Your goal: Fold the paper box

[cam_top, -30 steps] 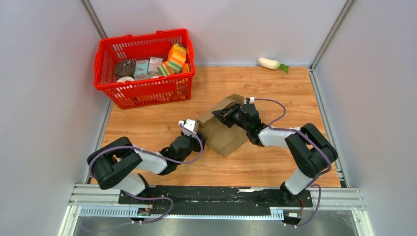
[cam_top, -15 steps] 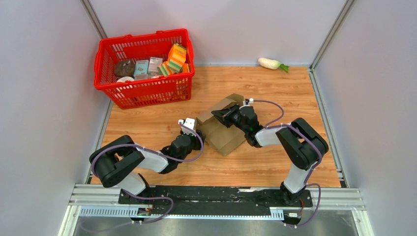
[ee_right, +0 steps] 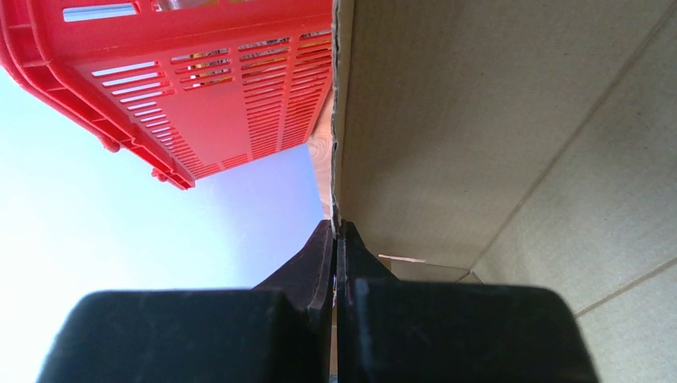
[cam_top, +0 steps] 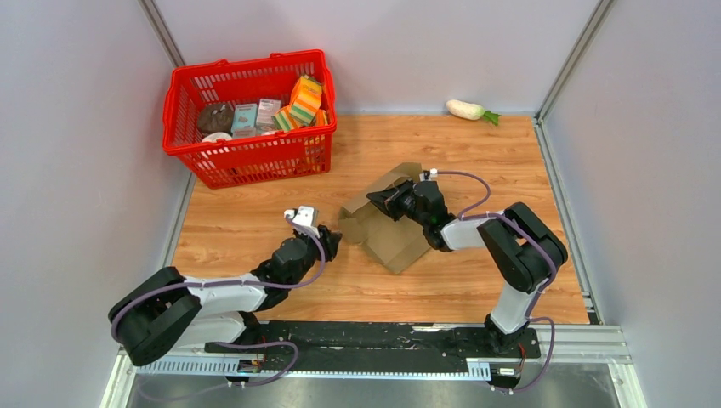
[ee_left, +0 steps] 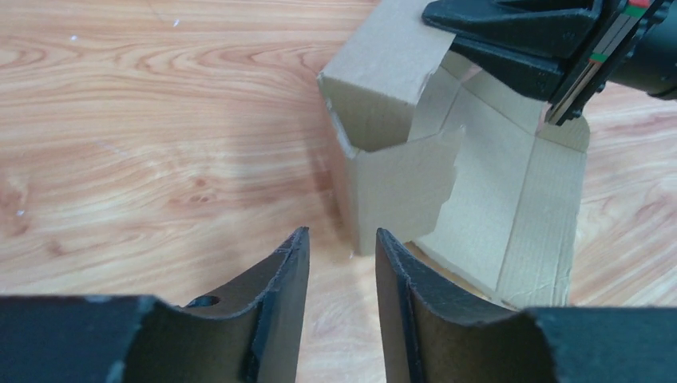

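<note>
The paper box (cam_top: 393, 240) is plain brown cardboard, partly erected, on the wooden table's middle. In the left wrist view the box (ee_left: 397, 185) has a raised side wall and a loose flap. My right gripper (cam_top: 380, 200) is shut on the top edge of the box's far-left wall; the right wrist view shows its jaws (ee_right: 335, 229) pinching that cardboard edge (ee_right: 479, 120). It also shows in the left wrist view (ee_left: 511, 36). My left gripper (cam_top: 330, 241) is open and empty, low over the table just left of the box, its fingertips (ee_left: 339, 237) a little short of the box's corner.
A red shopping basket (cam_top: 188, 99) with several groceries stands at the back left, also in the right wrist view (ee_right: 215, 88). A white radish (cam_top: 467, 109) lies at the back right. Grey walls enclose the table on three sides.
My left arm has drawn back to the left, away from the box's near-left corner. My right gripper has kept its hold on the box wall and hardly moved.
</note>
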Robot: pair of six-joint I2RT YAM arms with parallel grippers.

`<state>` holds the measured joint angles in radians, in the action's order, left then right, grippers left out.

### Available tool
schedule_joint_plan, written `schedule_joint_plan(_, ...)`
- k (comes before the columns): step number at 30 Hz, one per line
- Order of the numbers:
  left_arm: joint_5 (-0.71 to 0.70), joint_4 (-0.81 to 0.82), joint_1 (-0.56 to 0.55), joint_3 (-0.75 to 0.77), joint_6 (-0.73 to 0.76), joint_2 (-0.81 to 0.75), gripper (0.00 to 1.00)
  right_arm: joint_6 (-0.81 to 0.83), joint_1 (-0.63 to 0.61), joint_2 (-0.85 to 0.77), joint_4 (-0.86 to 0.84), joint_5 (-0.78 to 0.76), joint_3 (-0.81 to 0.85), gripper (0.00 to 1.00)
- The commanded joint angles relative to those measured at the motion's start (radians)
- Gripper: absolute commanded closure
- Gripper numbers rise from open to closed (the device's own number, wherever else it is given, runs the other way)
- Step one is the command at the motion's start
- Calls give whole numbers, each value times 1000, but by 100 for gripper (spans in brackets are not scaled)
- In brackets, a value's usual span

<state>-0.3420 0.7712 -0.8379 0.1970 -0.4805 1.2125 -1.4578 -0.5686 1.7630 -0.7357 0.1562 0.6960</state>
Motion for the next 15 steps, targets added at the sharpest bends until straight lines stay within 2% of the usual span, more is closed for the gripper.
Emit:
schedule_joint_plan(1, -19, -139, 3, -31, -44, -68, 62, -31, 7, -27, 58, -3, 51, 100)
schedule_joint_plan(4, 38, -147, -3, -11, -62, -24, 73, -103, 7, -2, 52, -1, 60, 100)
schedule_joint_plan(9, 20, -18, -29, 18, -104, 134, 83, -167, 6, 24, 77, -7, 98, 100)
schedule_joint_plan(12, -47, 106, -38, 25, -147, 272, 90, -200, 6, 15, 139, -33, 122, 100)
schedule_joint_plan(13, -67, 199, -38, 25, -167, 344, 93, -213, 6, 12, 163, -38, 126, 100)
schedule_joint_plan(15, -129, 288, -38, 21, -178, 412, 94, -248, 4, 10, 208, -47, 142, 100)
